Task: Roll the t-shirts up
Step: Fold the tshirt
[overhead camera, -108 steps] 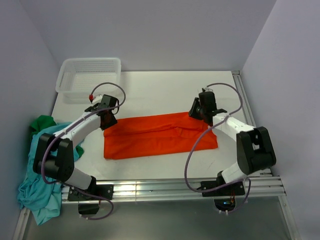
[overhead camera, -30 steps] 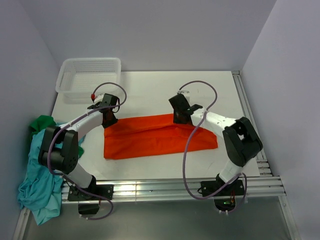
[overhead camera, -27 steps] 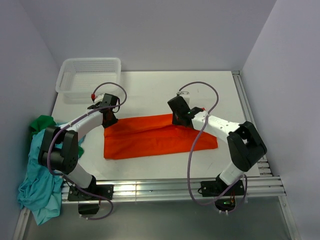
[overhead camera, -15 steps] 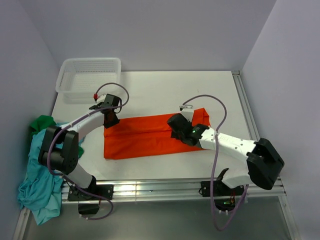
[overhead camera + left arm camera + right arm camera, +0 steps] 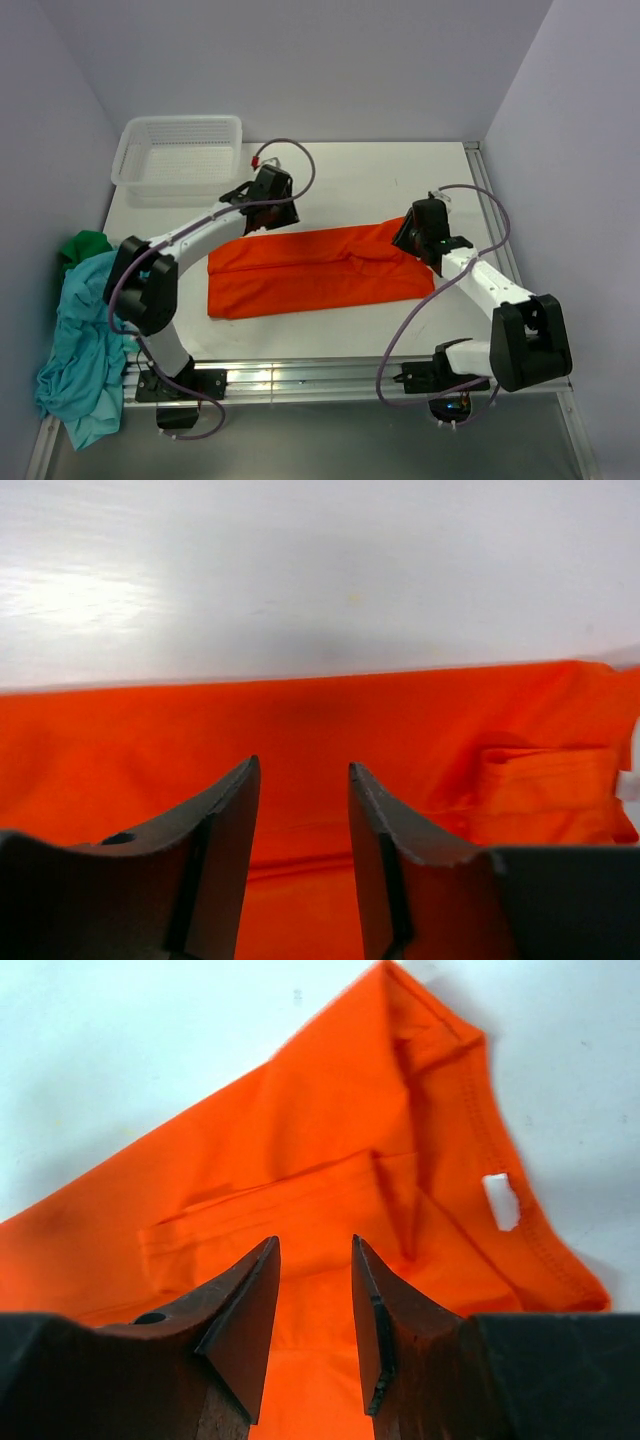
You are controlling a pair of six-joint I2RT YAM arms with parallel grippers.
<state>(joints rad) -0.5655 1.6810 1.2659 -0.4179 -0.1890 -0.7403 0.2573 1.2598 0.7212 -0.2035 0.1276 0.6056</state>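
An orange-red t-shirt (image 5: 320, 270) lies folded into a long flat band across the table. My left gripper (image 5: 268, 215) hovers over the band's far edge, left of the middle. In the left wrist view it (image 5: 303, 770) is open, with only the orange cloth (image 5: 300, 715) beneath. My right gripper (image 5: 408, 238) hangs above the band's right end. In the right wrist view it (image 5: 314, 1242) is open over the orange cloth (image 5: 330, 1130), where a folded sleeve and a hemmed edge show. A teal-blue t-shirt (image 5: 75, 350) and a dark green one (image 5: 85, 245) lie crumpled off the table's left edge.
A white mesh basket (image 5: 180, 155) stands at the far left corner of the white table (image 5: 370, 180). Grey walls close in on the left, back and right. Aluminium rails (image 5: 330, 380) run along the near edge by the arm bases.
My left gripper has gone from the shirt's far left corner rightward along its far edge. My right arm swung in over the shirt's middle and back out to its right end.
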